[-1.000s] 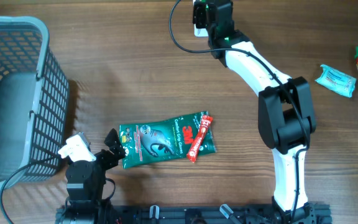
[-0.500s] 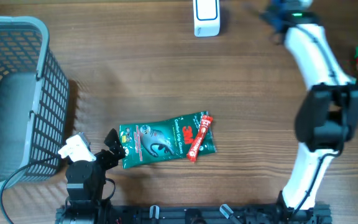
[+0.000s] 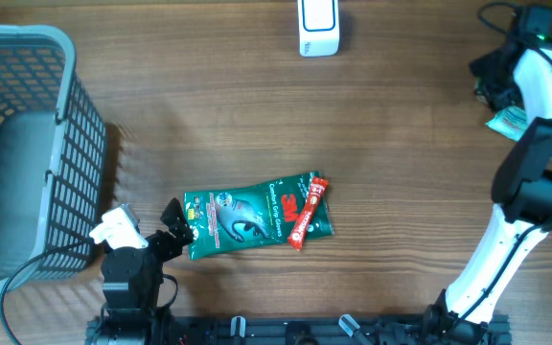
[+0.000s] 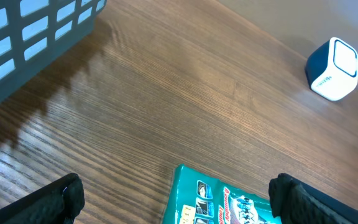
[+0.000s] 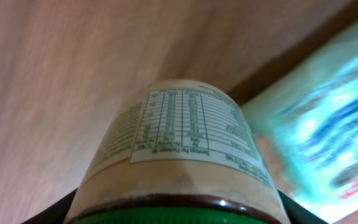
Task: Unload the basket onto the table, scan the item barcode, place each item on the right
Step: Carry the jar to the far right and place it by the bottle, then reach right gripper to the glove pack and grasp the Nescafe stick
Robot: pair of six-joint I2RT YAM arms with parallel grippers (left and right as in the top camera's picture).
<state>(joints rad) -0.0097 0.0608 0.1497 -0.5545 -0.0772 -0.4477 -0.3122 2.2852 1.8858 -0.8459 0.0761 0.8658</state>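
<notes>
My right gripper is shut on a bottle with a green cap and a white nutrition label facing the wrist camera. Overhead, that gripper hangs at the far right of the table, and it hides the bottle. The white and blue scanner stands at the back centre, well left of it, and shows in the left wrist view as a scanner at the upper right. My left gripper is open near the front left, with its fingertips beside the edge of a green glove packet.
A grey mesh basket fills the left side. A red stick packet lies on the green packet's right end. A teal packet lies just under the right gripper, blurred in the right wrist view as a teal packet.
The right arm has swung from the scanner at the back centre to the far right edge, above the teal packet, covering the red bottle there. The left arm has not moved.
</notes>
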